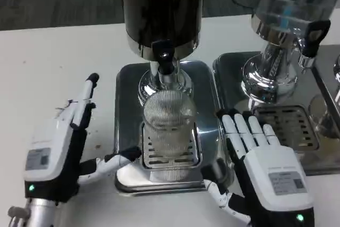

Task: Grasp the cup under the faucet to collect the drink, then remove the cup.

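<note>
In the head view, at the middle of the white table (pixel 48 46), a ribbed clear cup (pixel 169 131) is seen standing upright on the slotted grate (pixel 171 155) of a shiny metal tray (pixel 127 83). The cup is placed directly under the black faucet (pixel 163 56) of a dark drink dispenser (pixel 162 9). Whether any drink has been collected in the cup cannot be told through the ribbed wall.

The left hand (pixel 64 142) is held to the left of the tray, with its fingers (pixel 87 91) stretched straight up the picture and kept together, well apart from the cup. Its thumb (pixel 114 162) is extended sideways over the tray's front left corner, its black tip being near the cup's base; contact appears not to be made, though the angle leaves this uncertain.

The right hand (pixel 265 168) is laid palm down to the right of the cup, over the tray's right edge. Its fingers (pixel 247 128) are extended and slightly spread, nothing being held in them. The innermost finger is found at the tray's right edge, with a wide gap visible between it and the cup.

Further right, a second dispenser (pixel 284 19) with a clear tank is mounted on its own tray (pixel 234 67).
</note>
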Tool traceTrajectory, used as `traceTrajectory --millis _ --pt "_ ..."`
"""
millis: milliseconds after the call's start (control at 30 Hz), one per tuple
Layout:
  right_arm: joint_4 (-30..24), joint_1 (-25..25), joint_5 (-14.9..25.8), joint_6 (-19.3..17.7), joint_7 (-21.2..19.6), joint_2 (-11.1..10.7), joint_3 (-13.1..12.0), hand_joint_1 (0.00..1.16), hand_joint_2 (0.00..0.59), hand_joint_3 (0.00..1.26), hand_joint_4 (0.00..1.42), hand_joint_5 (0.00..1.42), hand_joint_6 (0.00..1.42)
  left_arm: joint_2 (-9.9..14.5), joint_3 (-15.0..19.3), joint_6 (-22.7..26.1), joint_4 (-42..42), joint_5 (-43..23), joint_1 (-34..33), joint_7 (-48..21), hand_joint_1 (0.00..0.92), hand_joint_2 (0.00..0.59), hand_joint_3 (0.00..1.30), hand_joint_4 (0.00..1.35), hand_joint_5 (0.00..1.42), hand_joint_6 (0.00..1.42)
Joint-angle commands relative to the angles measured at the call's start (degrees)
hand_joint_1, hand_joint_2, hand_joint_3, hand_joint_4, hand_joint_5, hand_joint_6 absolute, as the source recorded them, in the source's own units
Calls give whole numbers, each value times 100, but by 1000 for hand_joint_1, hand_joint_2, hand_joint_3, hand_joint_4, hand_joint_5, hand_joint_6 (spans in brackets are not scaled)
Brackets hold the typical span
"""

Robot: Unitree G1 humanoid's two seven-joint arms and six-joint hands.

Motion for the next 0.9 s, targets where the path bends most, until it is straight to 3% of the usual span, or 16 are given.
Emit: traceTrajectory --millis 33,100,300,433,600,700,800,900 --pt "181 -123 -95 -28 -93 -69 43 260 383 0 0 0 23 384 178 90 -587 84 411 -155 0 1 0 0 208 125" --pt "174 -140 -162 16 -78 -60 79 264 384 0 0 0 21 519 218 175 -805 157 541 -270 0 0 0 0 176 112" --pt "270 -169 -214 16 -117 -102 89 274 376 0 0 0 6 634 509 40 -1342 -89 748 -721 0 7 0 0 7 1" --pt "330 -254 -227 22 -54 -155 89 276 376 0 0 0 4 724 787 -268 -1825 -498 874 -1210 0 11 0 0 0 0" --pt "328 -254 -194 7 -72 -134 148 278 376 0 0 0 11 904 1015 -1388 -2256 -1867 760 -2584 0 34 0 0 0 0" --pt "320 -261 -158 14 -52 -120 139 278 376 0 0 0 14 897 1051 -1809 -2354 -2672 647 -3461 0 46 0 0 0 0" --pt "330 -276 -88 31 -2 -96 114 279 376 0 0 0 28 974 915 -1635 -2655 -3893 544 -4731 0 50 0 0 0 0" --pt "340 -300 -84 30 -7 -117 119 280 376 1 0 0 29 886 937 -1339 -2838 -4655 415 -5748 0 52 0 0 0 0"
